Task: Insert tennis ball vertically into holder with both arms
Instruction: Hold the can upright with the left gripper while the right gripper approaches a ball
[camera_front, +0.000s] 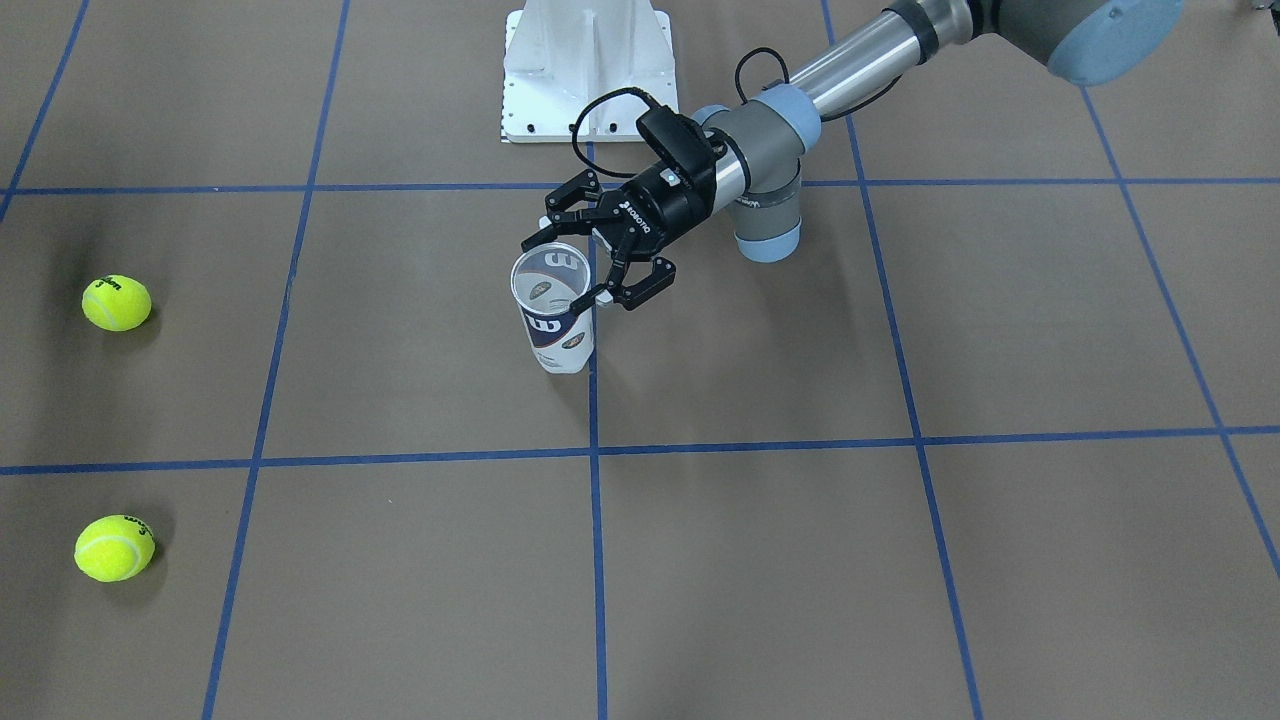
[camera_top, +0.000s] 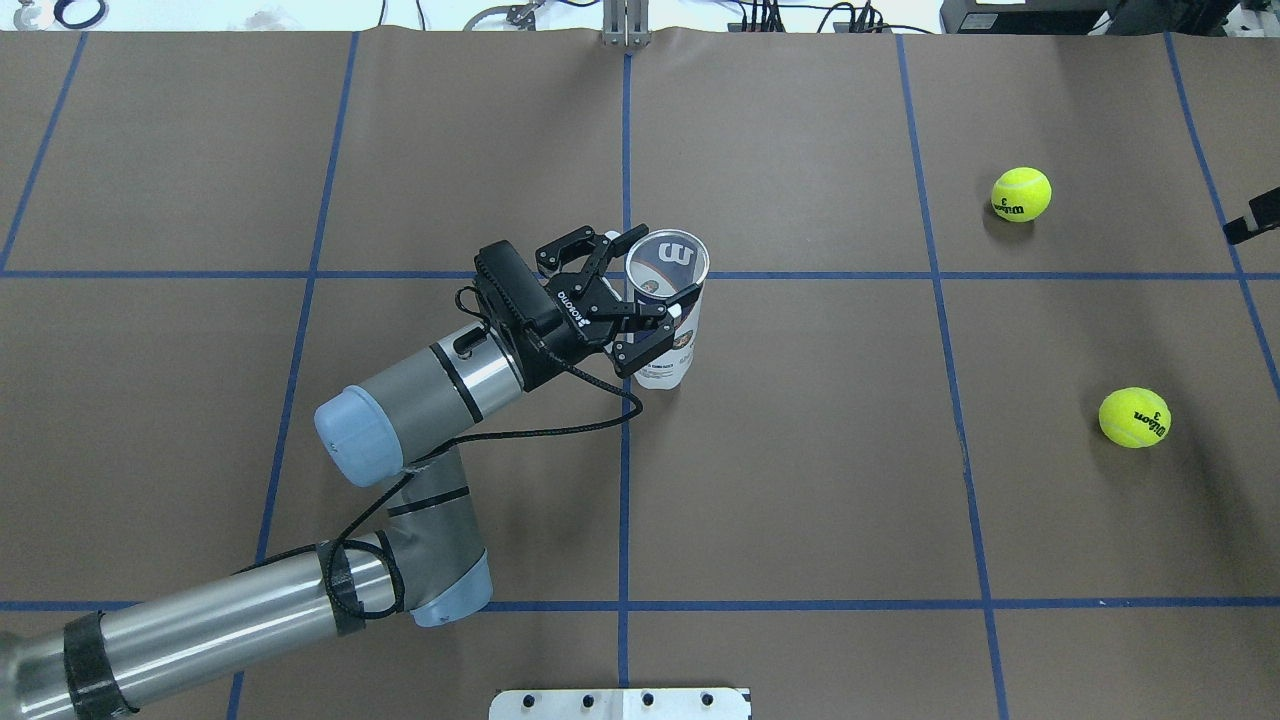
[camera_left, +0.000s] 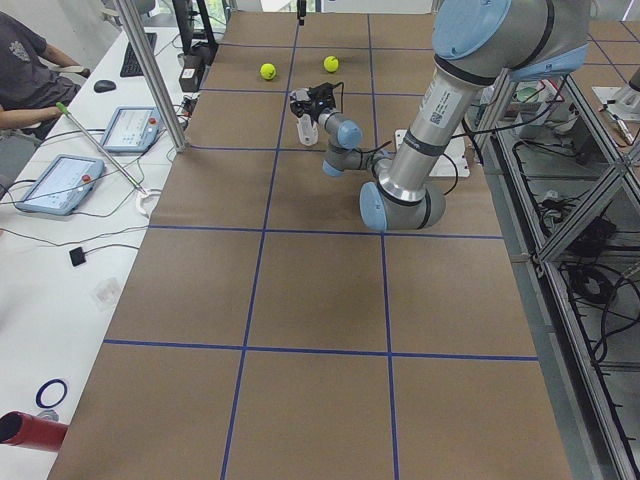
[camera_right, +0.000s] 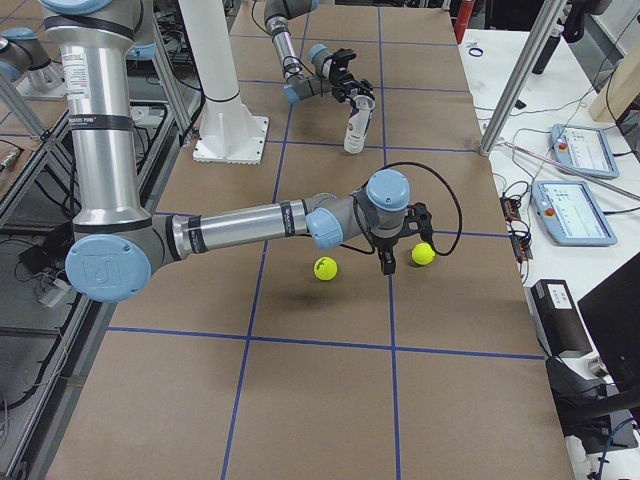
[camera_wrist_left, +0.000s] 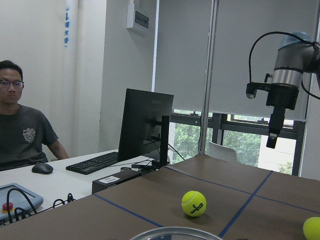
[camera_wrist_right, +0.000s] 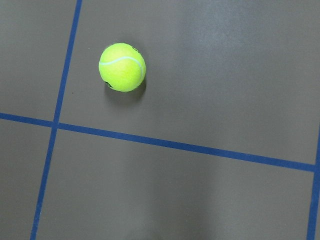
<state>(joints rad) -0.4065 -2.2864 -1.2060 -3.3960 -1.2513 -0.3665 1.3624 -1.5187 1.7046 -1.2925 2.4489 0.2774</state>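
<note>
The holder (camera_front: 556, 335) is a clear tube with a navy and white "W" label, and it is held upright clear of the table with its open mouth up near the table's middle (camera_top: 668, 345). My left gripper (camera_front: 574, 260) comes in sideways and is shut around the tube's upper part (camera_top: 645, 275). Two yellow tennis balls (camera_top: 1021, 193) (camera_top: 1134, 417) lie on the table far to my right. My right gripper (camera_right: 386, 262) points down above the table between the two balls, apart from both. It is open. The right wrist view shows one ball (camera_wrist_right: 122, 66) on the mat.
The white pedestal base (camera_front: 588, 70) stands at the robot's side of the table. Blue tape lines grid the brown mat. An operators' desk with tablets (camera_right: 580, 150), a monitor (camera_wrist_left: 147, 125) and a seated person (camera_wrist_left: 20, 130) runs along the far side.
</note>
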